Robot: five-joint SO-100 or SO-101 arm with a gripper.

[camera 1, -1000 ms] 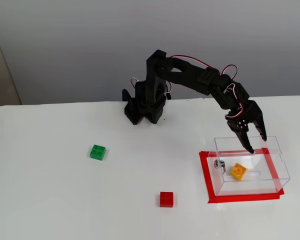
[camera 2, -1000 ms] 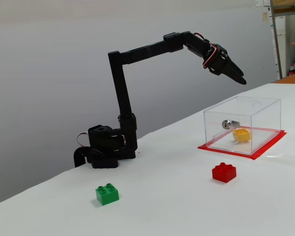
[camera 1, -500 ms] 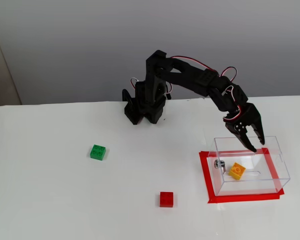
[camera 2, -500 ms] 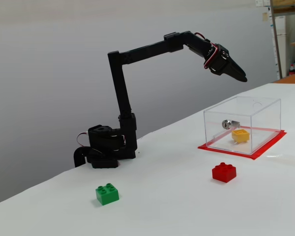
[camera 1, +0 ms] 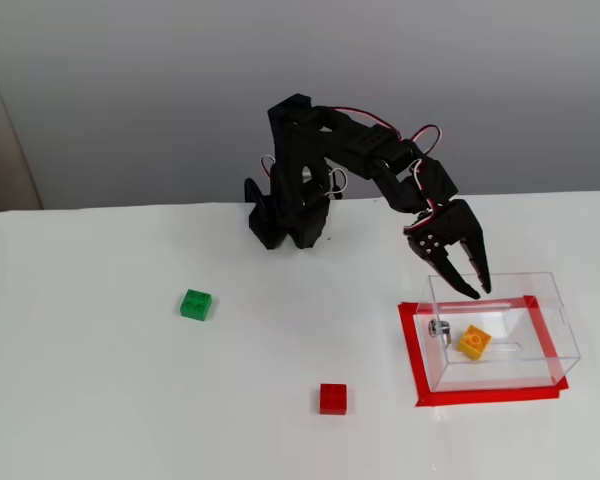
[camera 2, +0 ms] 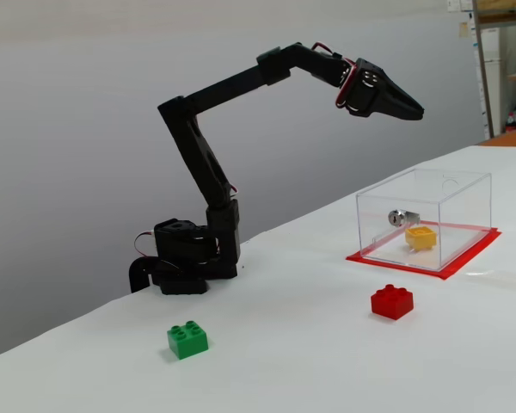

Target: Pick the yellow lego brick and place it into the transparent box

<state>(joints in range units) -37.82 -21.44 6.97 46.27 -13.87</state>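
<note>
A white table (camera 1: 100, 400) fills the lower half of both fixed views and is evenly lit, with only soft shadows cast. Behind it a plain grey wall (camera 1: 130, 90) is seen. A beige strip (camera 1: 5, 150) stands at the left edge, and shelving (camera 2: 503, 60) is glimpsed in the upper right corner.

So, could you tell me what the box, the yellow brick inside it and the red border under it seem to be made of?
The transparent box looks like clear, glossy hard plastic: its thin walls show the contents and catch reflections. The yellow lego brick appears to be smooth moulded plastic with round studs. The red border is probably adhesive tape, flat, in straight strips on the white table. The small fitting looks metallic, being shiny grey.
</note>
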